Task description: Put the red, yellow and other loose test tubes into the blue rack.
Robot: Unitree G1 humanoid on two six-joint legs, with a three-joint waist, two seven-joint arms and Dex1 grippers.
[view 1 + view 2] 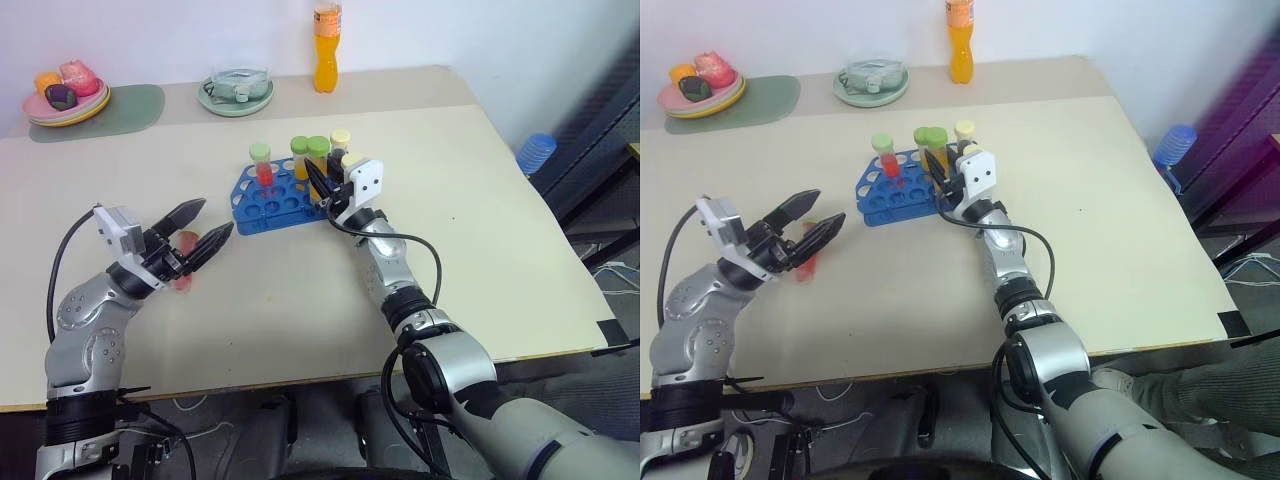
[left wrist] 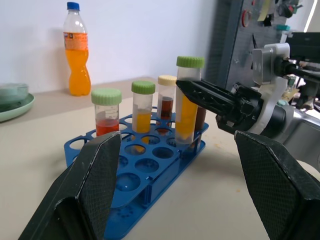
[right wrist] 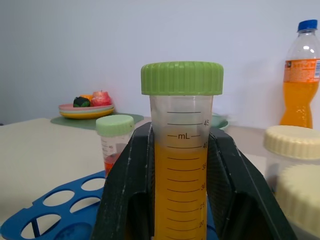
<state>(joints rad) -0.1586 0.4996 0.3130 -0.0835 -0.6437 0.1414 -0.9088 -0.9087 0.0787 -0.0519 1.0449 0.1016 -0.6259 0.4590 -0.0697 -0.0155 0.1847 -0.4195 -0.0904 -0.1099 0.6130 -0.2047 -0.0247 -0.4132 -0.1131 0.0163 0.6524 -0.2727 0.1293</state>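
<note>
One table, beige. One blue rack near its middle, stocked with capped tubes. Right gripper clamped on green-capped yellow tube, upright over rack's right end. Left gripper spread wide above red tube, lying loose left of rack.

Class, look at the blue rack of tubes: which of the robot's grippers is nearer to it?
Right. The right gripper is at the blue rack, shut on a yellow tube; the left gripper hangs open off to its side.
</note>
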